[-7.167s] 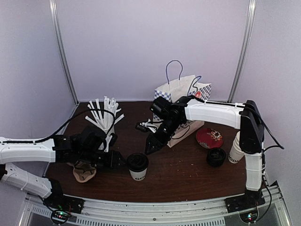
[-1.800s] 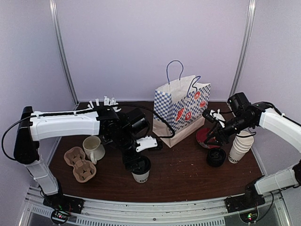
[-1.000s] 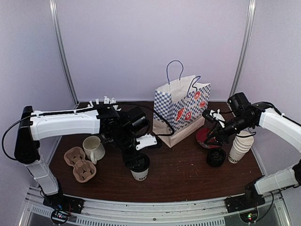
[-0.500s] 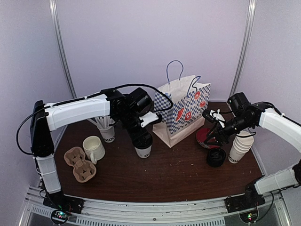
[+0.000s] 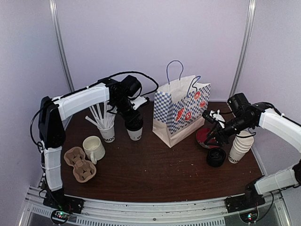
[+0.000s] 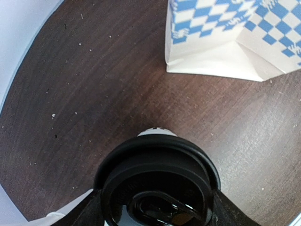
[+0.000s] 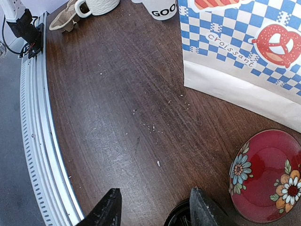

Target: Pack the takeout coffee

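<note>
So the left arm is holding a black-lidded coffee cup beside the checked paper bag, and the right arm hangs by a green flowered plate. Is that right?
Not quite: the plate by the right arm is red, not green, as the right wrist view shows. The rest stands: the left arm holds the black-lidded coffee cup beside the checked paper bag.
</note>
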You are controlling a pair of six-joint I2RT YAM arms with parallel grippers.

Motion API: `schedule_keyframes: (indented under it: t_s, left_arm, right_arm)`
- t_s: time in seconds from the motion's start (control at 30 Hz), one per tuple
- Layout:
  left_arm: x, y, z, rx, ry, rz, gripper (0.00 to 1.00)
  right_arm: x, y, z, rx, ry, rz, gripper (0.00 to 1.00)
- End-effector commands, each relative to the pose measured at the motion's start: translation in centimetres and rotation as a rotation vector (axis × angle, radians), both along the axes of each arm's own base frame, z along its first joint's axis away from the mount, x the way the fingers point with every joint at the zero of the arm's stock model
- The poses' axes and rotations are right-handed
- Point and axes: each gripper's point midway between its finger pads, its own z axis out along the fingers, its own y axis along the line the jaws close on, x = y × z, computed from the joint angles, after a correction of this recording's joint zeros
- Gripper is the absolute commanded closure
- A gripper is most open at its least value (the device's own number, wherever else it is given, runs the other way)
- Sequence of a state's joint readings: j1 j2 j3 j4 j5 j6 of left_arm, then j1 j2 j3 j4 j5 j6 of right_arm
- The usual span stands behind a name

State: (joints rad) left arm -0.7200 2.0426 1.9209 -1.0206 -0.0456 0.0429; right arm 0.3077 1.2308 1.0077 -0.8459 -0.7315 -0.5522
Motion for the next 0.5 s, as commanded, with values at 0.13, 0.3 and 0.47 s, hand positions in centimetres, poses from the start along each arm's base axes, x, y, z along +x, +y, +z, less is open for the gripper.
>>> schedule_keyframes:
  t_s: [0.13,0.3,0.47]
  left_arm:
    - [3.5,-0.4,-0.6,-0.033,-0.007,0.027,0.27]
    - [4.3,-0.4,-1.5,-0.024,0.001,0.037,0.27]
    - [4.6,-0.3,-1.6,-0.018,-0.004,0.047,0.17]
  right_arm:
    - [0.2,-0.3,-0.3,-0.016,-0.008,0.001,0.48]
    - [0.1,-0.3,-0.3,-0.016,-0.007,0.002,0.48]
    - [0.1,-0.3,-0.4,-0.016,0.002,0.006,0.47]
